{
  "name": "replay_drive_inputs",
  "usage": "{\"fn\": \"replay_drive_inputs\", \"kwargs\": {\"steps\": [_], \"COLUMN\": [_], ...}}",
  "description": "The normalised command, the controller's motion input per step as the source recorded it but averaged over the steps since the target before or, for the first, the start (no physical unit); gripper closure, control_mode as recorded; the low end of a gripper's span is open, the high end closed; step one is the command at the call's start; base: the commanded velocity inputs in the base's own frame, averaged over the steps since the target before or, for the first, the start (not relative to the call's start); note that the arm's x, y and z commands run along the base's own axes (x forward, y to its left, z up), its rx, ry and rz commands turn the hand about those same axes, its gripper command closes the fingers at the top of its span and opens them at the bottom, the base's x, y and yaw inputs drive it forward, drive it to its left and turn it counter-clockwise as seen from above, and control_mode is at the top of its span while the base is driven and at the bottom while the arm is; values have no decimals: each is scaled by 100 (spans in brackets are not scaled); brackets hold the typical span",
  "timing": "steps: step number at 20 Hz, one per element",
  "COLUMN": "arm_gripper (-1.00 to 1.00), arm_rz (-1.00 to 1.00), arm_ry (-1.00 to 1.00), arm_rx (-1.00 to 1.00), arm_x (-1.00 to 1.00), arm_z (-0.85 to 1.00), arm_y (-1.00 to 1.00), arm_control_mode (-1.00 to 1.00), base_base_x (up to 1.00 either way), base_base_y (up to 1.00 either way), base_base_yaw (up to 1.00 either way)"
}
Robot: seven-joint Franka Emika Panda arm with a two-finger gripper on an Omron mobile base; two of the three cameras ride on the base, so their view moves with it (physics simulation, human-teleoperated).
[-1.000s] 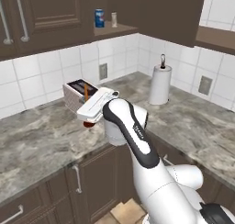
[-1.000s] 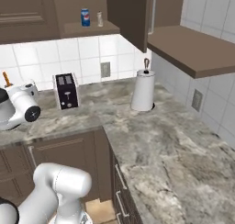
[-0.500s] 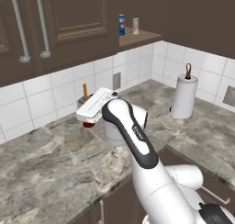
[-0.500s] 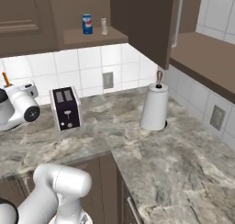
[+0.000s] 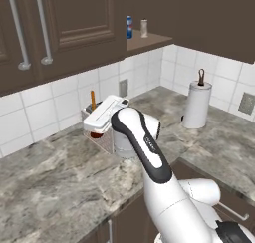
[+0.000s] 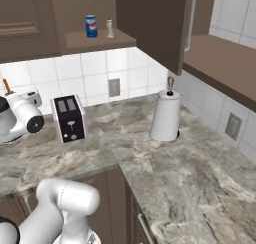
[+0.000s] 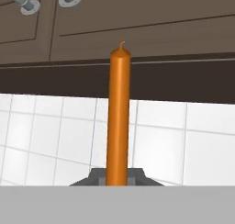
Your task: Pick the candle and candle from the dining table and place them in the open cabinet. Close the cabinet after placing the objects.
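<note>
My gripper (image 7: pixel 117 178) is shut on the thin orange taper candle (image 7: pixel 118 122), which stands upright between the fingertips. The same candle (image 5: pixel 92 100) sticks up above my hand over the counter, its dark red base (image 5: pixel 96 135) below the hand. In the right base view the gripper (image 6: pixel 10 97) sits at the far left with the candle (image 6: pixel 6 86) rising from it. The short beige candle (image 6: pixel 109 28) stands on the open cabinet's shelf (image 6: pixel 100 39), also seen as candle (image 5: pixel 144 28) on shelf (image 5: pixel 149 39). The dining table is out of view.
A blue can (image 6: pixel 91 26) stands beside the beige candle. The cabinet door (image 6: pixel 155 23) hangs open. A toaster (image 6: pixel 70 118) and a paper towel roll (image 6: pixel 166 115) stand on the marble counter (image 6: pixel 190 178). Shut cabinet doors with bar handles (image 5: pixel 42 28) hang above the hand.
Both base views have shifted as the base moved, so the camera moved and not the things. The orange candle stays held in the shut gripper.
</note>
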Motion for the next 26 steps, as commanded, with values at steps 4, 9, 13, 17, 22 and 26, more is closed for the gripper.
{"fn": "replay_drive_inputs", "kwargs": {"steps": [4,9,13,17,22,26], "arm_gripper": [100,100,100,100,100,100], "arm_rz": [0,-8,-37,-39,-40,-32], "arm_ry": [0,0,0,2,18,21], "arm_rx": [0,4,17,17,1,-4], "arm_x": [0,8,35,1,3,-9], "arm_z": [0,10,68,72,54,26], "arm_y": [0,-13,-62,-91,-74,-99], "arm_control_mode": [100,-100,-100,-100,-100,-100], "base_base_x": [98,47,0,0,0,0], "base_base_y": [-100,-69,0,0,0,0], "base_base_yaw": [-39,-34,0,0,0,0]}}
